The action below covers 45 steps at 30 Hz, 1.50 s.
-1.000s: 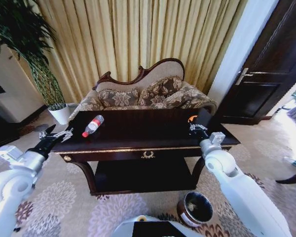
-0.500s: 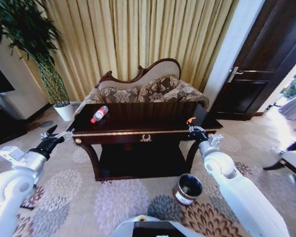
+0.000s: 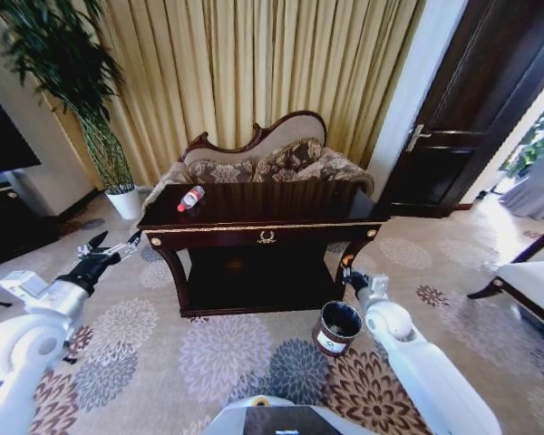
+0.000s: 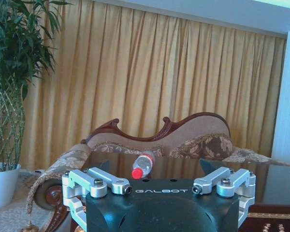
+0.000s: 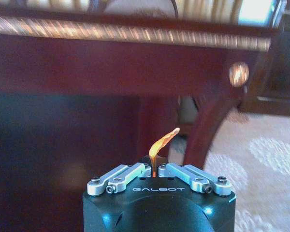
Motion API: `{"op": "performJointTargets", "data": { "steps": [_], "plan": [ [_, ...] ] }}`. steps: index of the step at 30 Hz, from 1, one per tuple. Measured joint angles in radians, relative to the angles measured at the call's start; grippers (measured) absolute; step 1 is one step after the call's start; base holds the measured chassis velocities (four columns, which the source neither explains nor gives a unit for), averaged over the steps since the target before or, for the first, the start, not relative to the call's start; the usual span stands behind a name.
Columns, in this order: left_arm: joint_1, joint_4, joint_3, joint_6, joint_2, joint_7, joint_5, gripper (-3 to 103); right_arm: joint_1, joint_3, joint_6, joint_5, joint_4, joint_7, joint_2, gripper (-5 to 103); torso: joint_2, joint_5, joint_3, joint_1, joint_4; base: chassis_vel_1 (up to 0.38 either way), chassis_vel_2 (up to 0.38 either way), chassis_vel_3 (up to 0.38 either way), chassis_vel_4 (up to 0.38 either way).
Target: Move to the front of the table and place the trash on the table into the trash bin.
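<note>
Pinching a thin curled orange scrap (image 5: 162, 142) between closed fingers, the right gripper (image 5: 155, 169) sits low in front of the surface (image 3: 254, 207), near its right curved leg and just above and beside the trash bin (image 3: 337, 327) on the carpet. In the right wrist view the scrap stands up from the gripper's tips like a bent sliver, with the dark glossy wood and a gold-trimmed front edge of the surface behind it. The word "GALBOT" is printed in pale letters on the black body of each gripper.

The left gripper (image 3: 115, 249) hangs out to the left of the surface, above the floral carpet (image 3: 227, 353), its silver linked fingers (image 4: 104, 182) spread wide and holding nothing.

On the surface, toward its left rear corner, a small clear plastic bottle (image 3: 191, 198) lies on its side, red cap and red-white label showing; the label's writing cannot be read. A gold ornament (image 3: 267, 237) sits centred on the front drawer, above a lower shelf.

The trash bin is a small round dark brown bucket with a black inside and a white label on its wall, its print too small to read. It stands on the carpet by the front right leg of the surface.
</note>
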Motion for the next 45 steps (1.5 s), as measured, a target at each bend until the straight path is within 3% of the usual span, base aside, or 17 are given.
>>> {"op": "performJointTargets", "data": {
  "steps": [11, 18, 21, 24, 25, 26, 29, 37, 41, 42, 45],
  "plan": [
    [0.018, -0.011, 0.005, -0.009, -0.019, 0.006, 0.018, 100, 0.15, 0.007, 0.06, -0.217, -0.485, -0.077, 0.085, 3, 0.001, -0.0003, -0.001, -0.002, 0.0002, -0.002, 0.001, -0.002, 0.0],
    [0.022, -0.019, 0.012, -0.009, -0.024, 0.005, 0.027, 100, 0.184, 0.012, 0.102, -0.319, -0.628, -0.087, 0.121, 1, 0.001, -0.0002, -0.001, -0.001, 0.0002, 0.0, 0.0, 0.0, 0.0],
    [0.027, -0.03, 0.016, -0.009, -0.027, 0.004, 0.03, 100, 0.204, 0.018, 0.136, -0.363, -0.694, -0.078, 0.142, 16, 0.001, -0.0001, -0.001, -0.002, 0.0001, 0.0, 0.0, 0.0, 0.0],
    [0.033, -0.039, 0.016, -0.009, -0.029, 0.004, 0.033, 100, 0.218, 0.021, 0.162, -0.378, -0.724, -0.062, 0.152, 21, 0.001, 0.0, -0.001, -0.002, 0.0003, 0.0, 0.0, 0.0, 0.0],
    [0.034, -0.042, 0.017, -0.009, -0.032, 0.004, 0.033, 100, 0.22, 0.021, 0.164, -0.378, -0.725, -0.059, 0.153, 32, 0.001, -0.0001, -0.001, -0.001, 0.0003, 0.0, 0.0, 0.0, 0.0],
    [0.034, -0.042, 0.017, -0.009, -0.032, 0.004, 0.033, 100, 0.22, 0.021, 0.164, -0.378, -0.725, -0.059, 0.153, 32, 0.001, -0.0001, -0.001, -0.001, 0.0003, 0.0, 0.0, 0.0, 0.0],
    [0.041, -0.05, 0.017, -0.009, -0.04, 0.004, 0.039, 100, 0.214, 0.017, 0.165, -0.374, -0.692, -0.056, 0.149, 48, 0.001, -0.0002, -0.001, -0.002, 0.0002, 0.0, 0.0, 0.0, 0.0],
    [0.046, -0.058, 0.009, -0.009, -0.047, 0.004, 0.041, 100, 0.202, 0.01, 0.165, -0.359, -0.644, -0.044, 0.142, 71, 0.001, 0.0, -0.001, -0.002, 0.0001, 0.0, 0.0, 0.0, 0.0],
    [0.042, -0.061, -0.005, -0.013, -0.055, 0.004, 0.037, 100, 0.134, 0.01, 0.181, -0.187, -0.357, -0.042, 0.098, 91, 0.001, -0.0002, -0.001, -0.002, 0.0003, 0.0, 0.0, 0.0, 0.0],
    [0.042, -0.061, -0.005, -0.013, -0.055, 0.004, 0.037, 100, 0.134, 0.01, 0.181, -0.187, -0.357, -0.042, 0.098, 91, 0.001, -0.0002, -0.001, -0.002, 0.0003, 0.0, 0.0, 0.0, 0.0],
    [0.044, -0.066, -0.003, -0.015, -0.069, 0.003, 0.041, 100, 0.062, 0.023, 0.171, -0.074, -0.067, -0.035, 0.065, 99, 0.001, -0.0005, -0.001, -0.002, 0.0003, 0.0, 0.0, 0.0, 0.0]
  ]
}}
